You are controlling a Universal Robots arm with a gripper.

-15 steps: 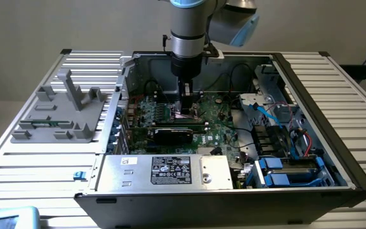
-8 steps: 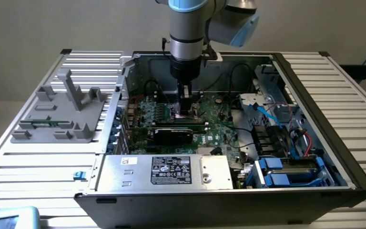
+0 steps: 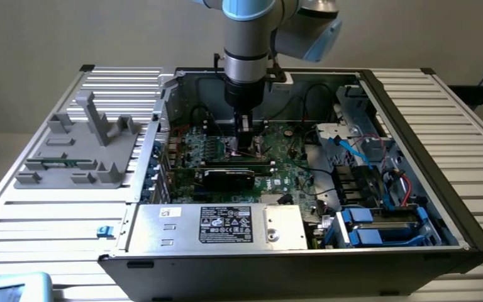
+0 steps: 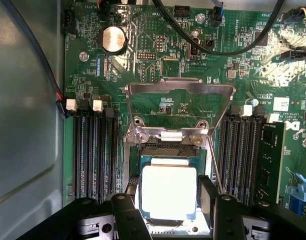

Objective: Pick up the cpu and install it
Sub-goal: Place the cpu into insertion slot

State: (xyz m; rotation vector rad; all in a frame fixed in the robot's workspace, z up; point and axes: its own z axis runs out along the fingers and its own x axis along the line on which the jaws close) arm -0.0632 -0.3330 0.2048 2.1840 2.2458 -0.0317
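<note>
Over open socket (image 4: pixel 165 150), cpu (image 4: pixel 169 192) edges sit square.

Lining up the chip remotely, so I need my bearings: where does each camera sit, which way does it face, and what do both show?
Exterior view: off the arm, high up, looking down into the open computer case; the arm reaches down to the motherboard.
Wrist view: on the wrist, looking down past the fingers at the cpu they grip at the open socket.
Shared: the motherboard and the fingers.
</note>
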